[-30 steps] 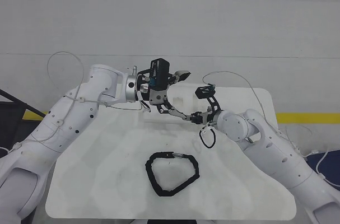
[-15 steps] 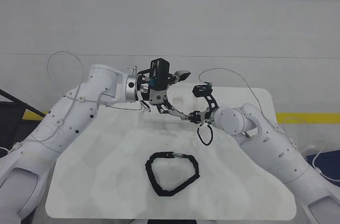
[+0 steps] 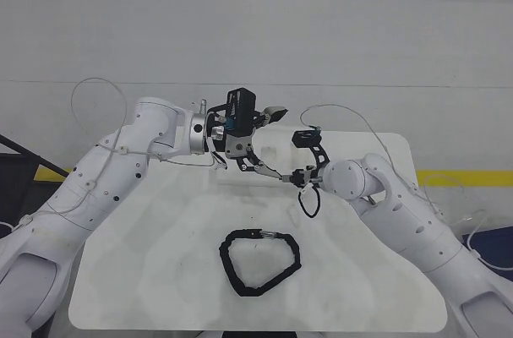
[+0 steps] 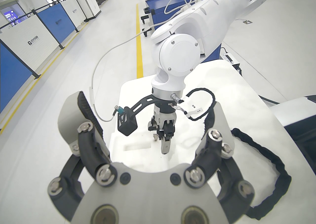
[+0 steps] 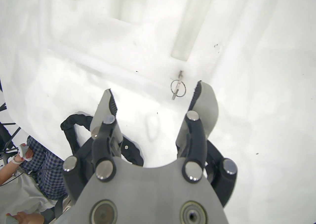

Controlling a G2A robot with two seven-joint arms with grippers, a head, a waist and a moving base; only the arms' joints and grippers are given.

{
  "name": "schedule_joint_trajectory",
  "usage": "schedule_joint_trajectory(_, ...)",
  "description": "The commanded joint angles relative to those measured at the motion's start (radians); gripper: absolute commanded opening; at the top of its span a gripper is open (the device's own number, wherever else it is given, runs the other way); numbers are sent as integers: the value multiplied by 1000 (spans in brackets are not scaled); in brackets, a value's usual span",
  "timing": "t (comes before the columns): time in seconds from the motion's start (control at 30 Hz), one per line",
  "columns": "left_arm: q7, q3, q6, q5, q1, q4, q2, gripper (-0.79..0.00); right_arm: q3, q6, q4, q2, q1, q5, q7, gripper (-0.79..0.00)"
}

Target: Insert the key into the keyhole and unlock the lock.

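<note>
Two grippers, one lock and one key, all over a white rectangular table (image 3: pixel 138 283).

1. Lock (image 3: pixel 258 263): a black fabric-sleeved loop with a pale metal stretch on its 12 o'clock side. It is lying flat and closed into a ring at 6 o'clock of the table's middle in the top view. It is lying well apart from both grippers, and nothing is touching it.

2. Key (image 5: pixel 177 86): small, silver and flat, on a thin wire ring. It is lying on the white foam pad (image 5: pixel 246 67) just off the end of a long rectangular recess (image 5: pixel 190 17). It is resting well below the right gripper's fingertips, closer to one finger than to the other, and neither finger is touching it.

3. Right gripper (image 5: pixel 154 90): its jaws are closing and holding nothing. It is pointing down at the foam pad, at 1 o'clock of the lock in the top view.

4. Left gripper (image 4: pixel 148 113): its jaws are gaping fully and are empty. It is hanging above the table at 12 o'clock of the lock and 10 o'clock of the right gripper, facing the right arm's wrist.
</note>
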Motion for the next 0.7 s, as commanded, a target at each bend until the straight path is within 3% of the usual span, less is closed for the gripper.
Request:
schedule_joint_trajectory(0.0, 0, 0, 0, 0, 0, 0, 0, 0, 4, 10, 3, -2, -2, -2, 0, -431)
schedule_joint_trajectory(0.13, 0, 0, 0, 0, 0, 0, 0, 0, 13, 23, 10, -6, -5, -5, 7, -505)
schedule_joint_trajectory(0.33, 0, 0, 0, 0, 0, 0, 0, 0, 21, 37, 25, -14, -9, -14, 12, -542)
schedule_joint_trajectory(0.53, 0, 0, 0, 0, 0, 0, 0, 0, 19, 42, 46, -26, -6, -20, 18, -674)
schedule_joint_trajectory(0.67, 0, 0, 0, 0, 0, 0, 0, 0, 16, 46, 62, -33, -5, -34, 15, -696)
